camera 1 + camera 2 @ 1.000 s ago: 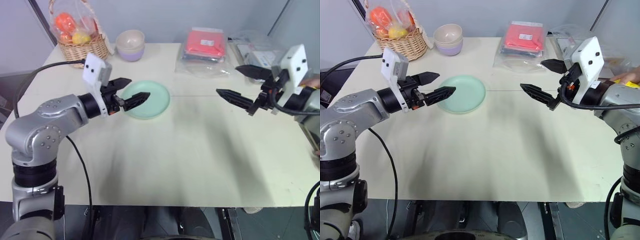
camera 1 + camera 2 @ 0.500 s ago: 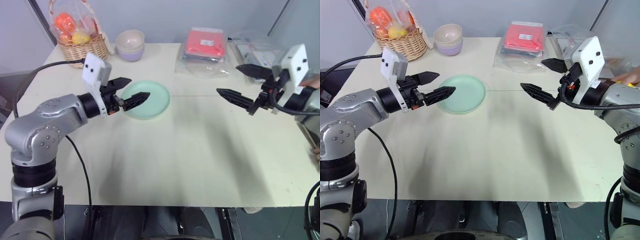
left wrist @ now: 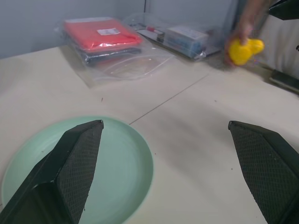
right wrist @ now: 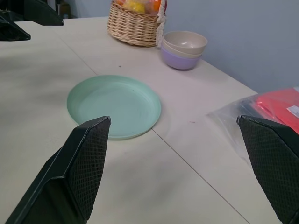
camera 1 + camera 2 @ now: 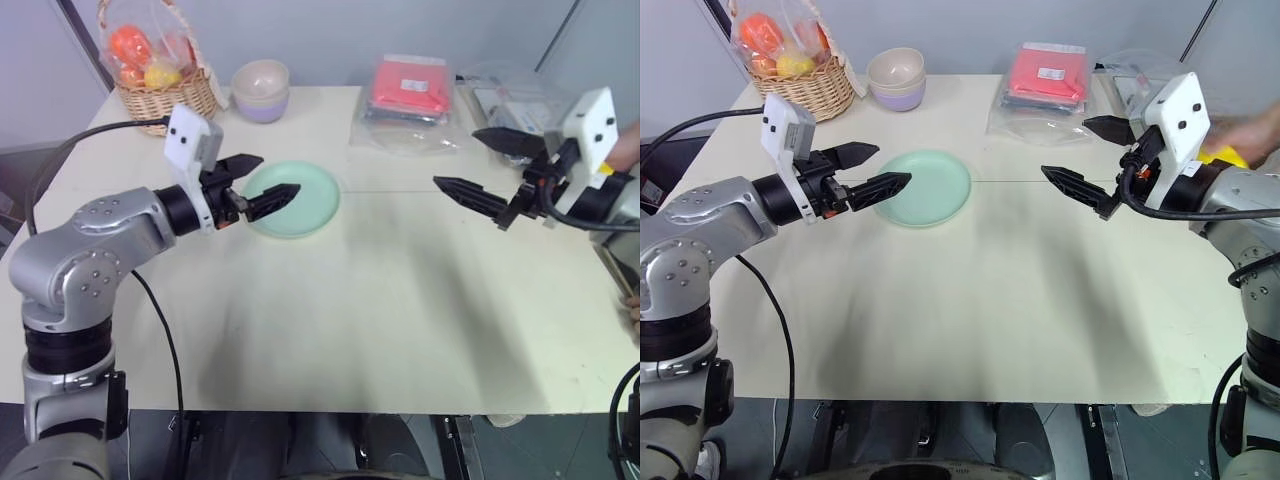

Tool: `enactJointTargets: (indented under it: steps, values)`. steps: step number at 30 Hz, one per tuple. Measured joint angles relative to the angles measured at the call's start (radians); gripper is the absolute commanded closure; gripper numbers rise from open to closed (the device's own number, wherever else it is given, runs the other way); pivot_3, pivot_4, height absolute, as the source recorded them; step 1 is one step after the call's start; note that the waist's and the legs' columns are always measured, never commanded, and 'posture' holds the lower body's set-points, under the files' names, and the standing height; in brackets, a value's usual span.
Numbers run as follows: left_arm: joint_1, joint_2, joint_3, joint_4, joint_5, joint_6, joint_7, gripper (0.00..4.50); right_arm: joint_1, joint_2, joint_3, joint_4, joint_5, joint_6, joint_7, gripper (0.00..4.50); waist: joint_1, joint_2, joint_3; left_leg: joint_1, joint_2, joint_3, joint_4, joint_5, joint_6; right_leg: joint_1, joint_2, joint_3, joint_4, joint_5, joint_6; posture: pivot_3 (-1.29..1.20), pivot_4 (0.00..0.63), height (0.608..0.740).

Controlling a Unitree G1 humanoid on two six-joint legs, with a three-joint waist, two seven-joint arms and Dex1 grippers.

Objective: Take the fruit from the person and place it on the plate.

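Left gripper (image 5: 868, 169): fingers spread, nothing between them, held level well above the near edge of the plate (image 5: 930, 190).
Right gripper (image 5: 1090, 160): fingers spread wide, nothing held, aimed across the table (image 5: 980, 300) toward the plate, well apart from it.
Fruit (image 3: 244, 49): yellow, held in the person's hand (image 3: 239, 33), behind the right gripper's wrist, beyond the table's far right edge.
Plate: mint green, bare, flat on the table.
Basket (image 5: 805, 85): wrapped fruits inside, far beyond the left gripper.
Stacked bowls (image 5: 898, 78): beside the basket.
Red packet (image 5: 1045, 75): in clear plastic, far side of the table.
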Motion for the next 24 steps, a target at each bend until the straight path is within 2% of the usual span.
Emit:
enactJointTargets:
  steps: [11, 16, 24]
  values:
    - [-0.009, -0.002, 0.0, 0.022, 0.01, -0.003, 0.007, 0.0, 0.0, 0.002, 0.0, 0.0, -0.009, -0.003, -0.005, 0.07, 0.0, 0.0, 0.0, 0.0, 0.0, 0.0, 0.0, 0.0, 0.0, 0.0, 0.0, 0.0, 0.0, 0.0, 0.0, 0.0, 0.15, 0.74]
    - [-0.021, -0.015, 0.001, 0.048, 0.019, -0.021, 0.023, 0.0, -0.037, 0.049, 0.009, 0.0, -0.007, 0.008, -0.056, 0.07, -0.002, 0.0, 0.0, 0.0, 0.0, 0.0, 0.0, 0.0, 0.0, 0.0, 0.0, 0.0, 0.0, 0.0, 0.0, 0.0, 0.15, 0.74]
    - [-0.04, -0.022, -0.004, 0.059, 0.022, -0.038, 0.021, 0.0, -0.281, 0.289, 0.058, 0.102, 0.072, 0.285, -0.33, 0.07, -0.002, 0.0, 0.0, 0.0, 0.0, 0.0, 0.0, 0.0, -0.001, -0.001, 0.0, 0.0, 0.0, 0.0, 0.0, 0.0, 0.15, 0.74]
